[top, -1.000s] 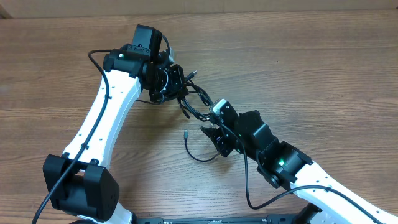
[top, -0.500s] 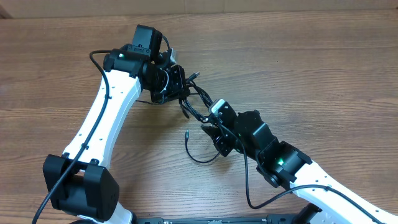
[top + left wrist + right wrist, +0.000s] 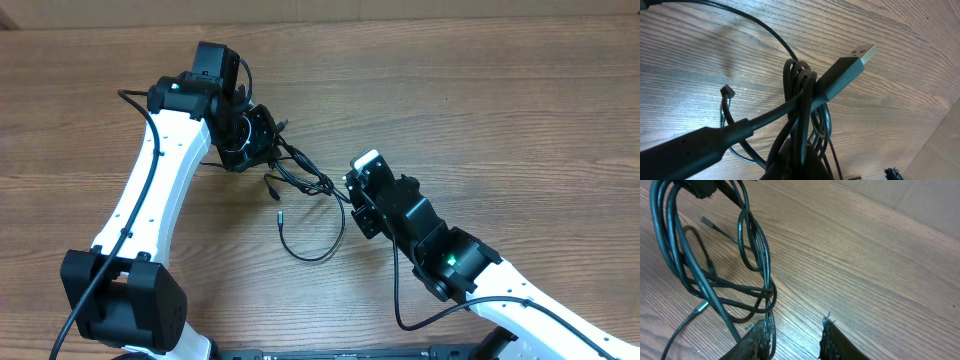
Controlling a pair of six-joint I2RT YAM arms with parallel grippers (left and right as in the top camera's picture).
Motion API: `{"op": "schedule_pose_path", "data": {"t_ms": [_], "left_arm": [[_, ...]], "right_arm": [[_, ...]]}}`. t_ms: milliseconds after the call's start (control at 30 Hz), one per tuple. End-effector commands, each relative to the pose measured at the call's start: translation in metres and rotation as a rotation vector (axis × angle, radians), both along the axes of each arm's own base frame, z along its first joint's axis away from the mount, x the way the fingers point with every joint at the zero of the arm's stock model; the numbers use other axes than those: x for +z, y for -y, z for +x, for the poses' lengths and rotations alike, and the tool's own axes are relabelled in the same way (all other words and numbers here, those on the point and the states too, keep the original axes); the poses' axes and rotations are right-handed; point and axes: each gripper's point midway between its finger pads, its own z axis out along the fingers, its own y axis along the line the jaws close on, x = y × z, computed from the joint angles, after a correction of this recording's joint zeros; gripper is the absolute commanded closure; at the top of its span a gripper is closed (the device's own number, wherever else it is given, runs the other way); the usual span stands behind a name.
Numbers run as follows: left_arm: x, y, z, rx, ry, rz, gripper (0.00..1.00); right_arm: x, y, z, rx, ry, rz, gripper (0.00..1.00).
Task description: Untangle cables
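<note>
Overhead view: the cables point(image 3: 305, 175) form one tangled bundle left of centre well above the table point(image 3: 520, 100), strung between the two grippers. The bundle's long axis is diagonal, from the left gripper point(image 3: 262, 147) at upper left down to the right gripper point(image 3: 352, 192) at lower right. One strand drops out of the bundle and hangs below it as a loose loop point(image 3: 318, 252). The loop's end plug point(image 3: 280, 214) points toward the top of the frame. Left wrist view: several strands bunch together and run down into the closed left gripper at bottom centre, so I log it as clamped on the cables. A USB plug point(image 3: 847, 70) crosses the bunch on a diagonal, its silver tip pointing to the upper right of the frame. A small dark plug point(image 3: 727, 91) sits over the wood at left. Right wrist view: the strands hang from upper left down to bottom centre, nearly vertical in the frame. The right gripper's fingers point(image 3: 759, 341) stand moderately apart with bare wood between them. Strands reach the inner edge of the finger on the frame's left, and nothing is pinched.
</note>
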Motion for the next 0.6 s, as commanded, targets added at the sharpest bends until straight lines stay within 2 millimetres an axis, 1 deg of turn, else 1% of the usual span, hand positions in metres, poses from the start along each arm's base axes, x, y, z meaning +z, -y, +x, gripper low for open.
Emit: {"op": "schedule_pose_path", "data": {"t_ms": [0,100,167,200,300,367,400,467,533,567], "left_arm": [[0.001,0.0,0.001,0.012,-0.003,-0.003,0.96],[0.001,-0.001,0.001,0.027,-0.008,0.0,0.96],[0.001,-0.003,0.002,0.076,-0.028,-0.004,0.96],[0.001,-0.005,0.003,0.098,-0.036,-0.007,0.96],[0.0,-0.011,0.005,0.162,-0.058,-0.011,0.96],[-0.001,-0.019,0.008,0.21,-0.066,0.004,0.96],[-0.001,-0.02,0.008,0.221,-0.071,-0.001,0.96],[0.0,-0.018,0.008,0.234,-0.084,-0.018,0.96],[0.002,-0.013,0.006,0.224,-0.092,-0.047,0.96],[0.005,-0.007,0.004,0.21,-0.102,-0.082,0.96]], "right_arm": [[0.001,0.0,0.001,-0.014,-0.008,0.02,0.68],[-0.001,-0.017,-0.012,0.087,-0.059,0.067,0.67],[-0.005,-0.023,-0.02,0.136,-0.097,0.081,0.67],[-0.007,-0.024,-0.024,0.15,-0.115,0.083,0.67],[-0.014,-0.021,-0.029,0.12,-0.172,0.099,0.67],[-0.02,-0.019,-0.032,0.102,-0.209,0.105,0.67],[-0.019,-0.022,-0.035,0.117,-0.219,0.114,0.68],[-0.018,-0.029,-0.04,0.158,-0.238,0.139,0.67],[-0.016,-0.032,-0.041,0.176,-0.239,0.155,0.67],[-0.013,-0.034,-0.041,0.184,-0.233,0.165,0.67]]}}
